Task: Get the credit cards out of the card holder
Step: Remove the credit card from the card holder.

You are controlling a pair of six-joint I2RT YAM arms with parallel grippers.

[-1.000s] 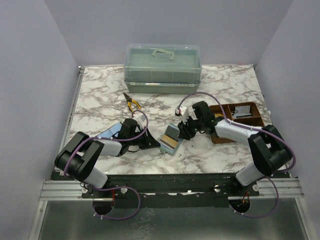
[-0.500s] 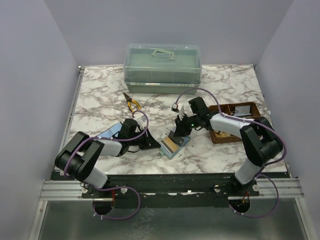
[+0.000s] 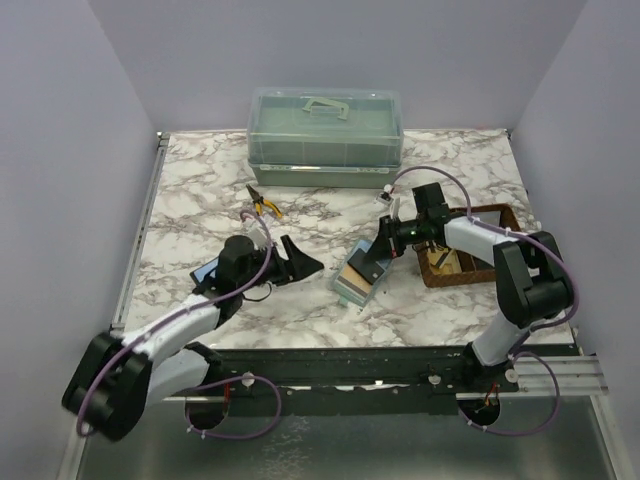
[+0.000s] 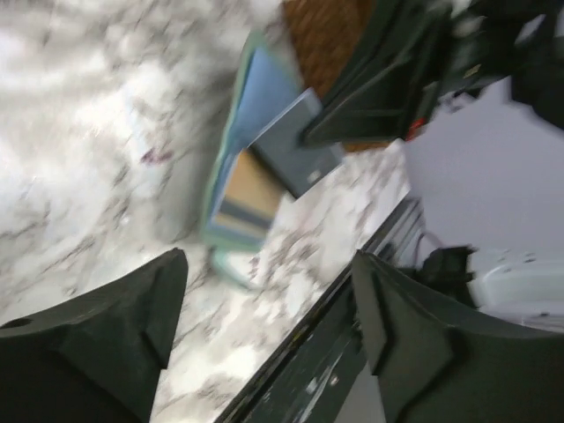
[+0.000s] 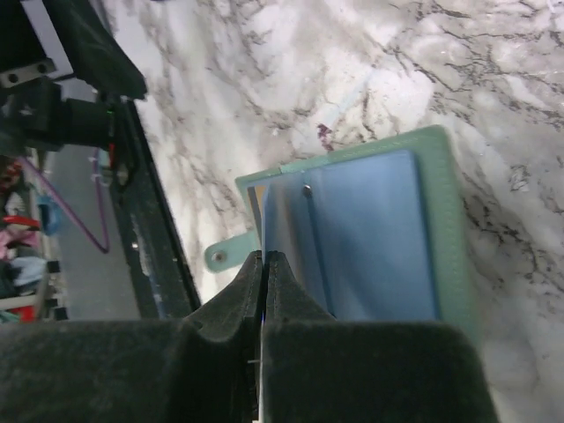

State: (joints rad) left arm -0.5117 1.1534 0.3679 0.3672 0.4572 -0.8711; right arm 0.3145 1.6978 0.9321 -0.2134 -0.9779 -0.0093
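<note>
L gripper [image 4: 269, 256] jaws apart over marble table [image 4: 79, 132]; card holder [image 4: 264, 88] open, R gripper [image 4: 322, 132] pinching grey card [image 4: 298, 148]

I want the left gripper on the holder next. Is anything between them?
Nothing visible: only bare table lies between the open left gripper and the holder. The right gripper is at the holder's other side, shut on a grey card.

ARMS: white-and-grey plastic left arm [image 3: 185, 322], matching right arm [image 3: 470, 238], black joints | CABLES: purple cord [image 3: 425, 170] looping behind each claw | FINGERS: matte black wedge fingers [image 4: 97, 339]
</note>
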